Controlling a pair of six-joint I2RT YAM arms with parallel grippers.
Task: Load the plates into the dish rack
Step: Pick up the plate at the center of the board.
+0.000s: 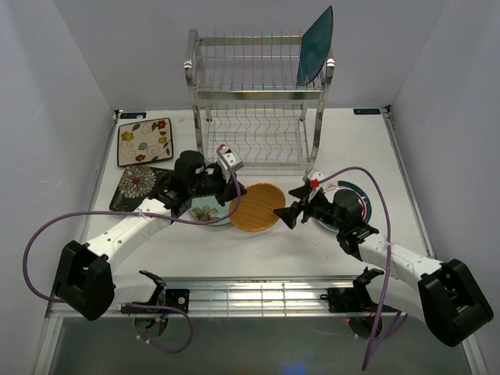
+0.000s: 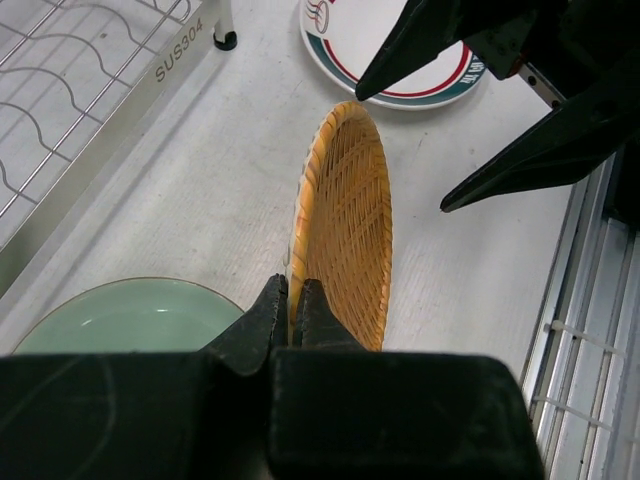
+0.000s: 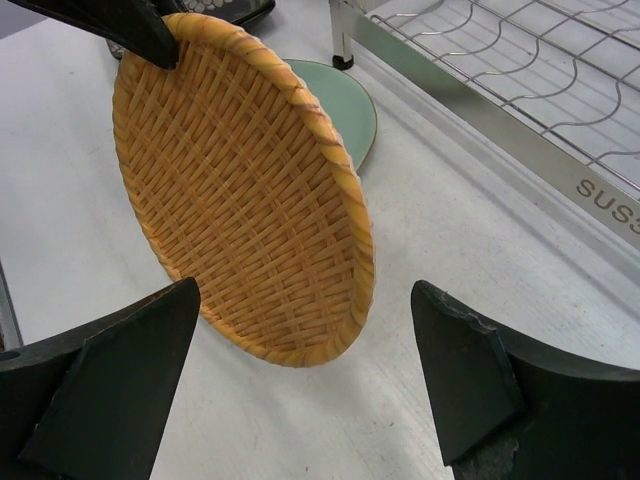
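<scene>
From above, I see the left fingers (image 1: 233, 201) clenched on the rim of the woven plate (image 1: 258, 207) held above the desk (image 1: 351, 141) in front of the rack (image 1: 258, 95), the right fingers (image 1: 292, 206) spread wide at its other side, and a teal plate (image 1: 315, 47) standing in the top tier. My left wrist view shows the woven plate tipped up on edge, pinched between both fingers, a green plate (image 2: 130, 315) beside it. The right wrist view has its lower edge above the desk, between the released fingers, untouched by them.
</scene>
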